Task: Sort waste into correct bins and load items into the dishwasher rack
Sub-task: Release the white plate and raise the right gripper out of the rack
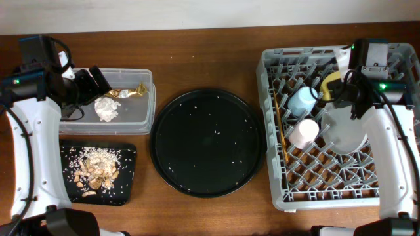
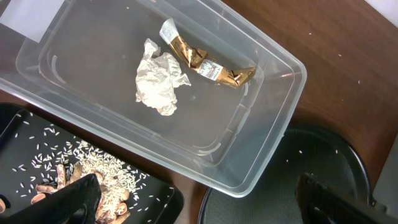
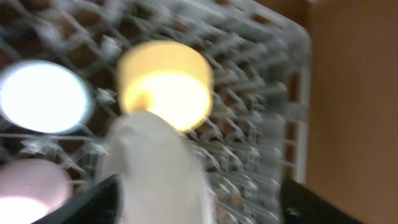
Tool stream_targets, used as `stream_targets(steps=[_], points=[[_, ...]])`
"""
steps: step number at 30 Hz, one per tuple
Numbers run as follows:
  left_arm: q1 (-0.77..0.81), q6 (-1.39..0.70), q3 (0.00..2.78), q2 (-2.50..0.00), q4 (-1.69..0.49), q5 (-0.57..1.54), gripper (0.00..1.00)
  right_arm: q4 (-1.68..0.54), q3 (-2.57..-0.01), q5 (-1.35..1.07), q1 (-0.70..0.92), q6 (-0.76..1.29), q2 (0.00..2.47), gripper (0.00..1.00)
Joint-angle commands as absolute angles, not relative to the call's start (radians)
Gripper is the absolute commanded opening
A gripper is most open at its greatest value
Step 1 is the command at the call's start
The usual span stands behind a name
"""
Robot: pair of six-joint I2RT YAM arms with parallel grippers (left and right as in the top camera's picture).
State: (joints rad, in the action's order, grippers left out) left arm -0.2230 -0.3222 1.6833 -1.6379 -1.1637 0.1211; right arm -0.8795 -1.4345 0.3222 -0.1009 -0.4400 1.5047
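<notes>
1. Overhead. The dishwasher rack (image 1: 279, 190) sits against the right edge of the table (image 1: 197, 59). It holds the light-blue cup (image 1: 303, 99) and, on the front side of that, the pink cup (image 1: 304, 133). The yellow bowl (image 1: 331, 84) is near the rack's far edge, and the plate (image 1: 344, 131) is propped among the middle pegs, which I take to be what keeps it on edge. The clear tub (image 1: 141, 118), toward the table's far-left corner, holds the paper ball (image 1: 107, 108) and the foil wrapper (image 1: 128, 92), so the dry waste is together. The small black tray (image 1: 128, 154), toward the front-left corner, carries the food scraps (image 1: 98, 169). The round black tray (image 1: 207, 141) in the middle of the table holds only stray grains.
2. Left wrist. The left gripper (image 2: 196, 180) has its fingers spread wide with nothing between them. It hangs over the tub. A white label (image 2: 25, 15) sits in the tub's corner, with no writing visible. The wrapper's print is too small to read.
3. Right wrist, blurred. The right gripper (image 3: 199, 183) has its jaws apart. The plate's rim stands between them, close to one finger and clear of the other, so it is not clamped. The bowl is behind the plate and both cups are off to one side. No lettering shows.
</notes>
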Motion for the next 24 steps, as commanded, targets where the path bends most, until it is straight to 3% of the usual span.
stream_targets(steps=[1,5,24], points=[[-0.226,-0.324,1.689,-1.634,-1.164,0.127,0.99,-0.847,-1.441,0.002,-0.083,-0.352,1.501,0.98],[-0.226,-0.324,1.689,-1.634,-1.164,0.127,0.99,-0.826,-1.441,-0.171,-0.078,-0.279,1.501,0.98],[-0.226,-0.324,1.689,-1.634,-1.164,0.127,0.99,-0.826,-1.440,-0.173,-0.079,-0.279,1.501,0.98]])
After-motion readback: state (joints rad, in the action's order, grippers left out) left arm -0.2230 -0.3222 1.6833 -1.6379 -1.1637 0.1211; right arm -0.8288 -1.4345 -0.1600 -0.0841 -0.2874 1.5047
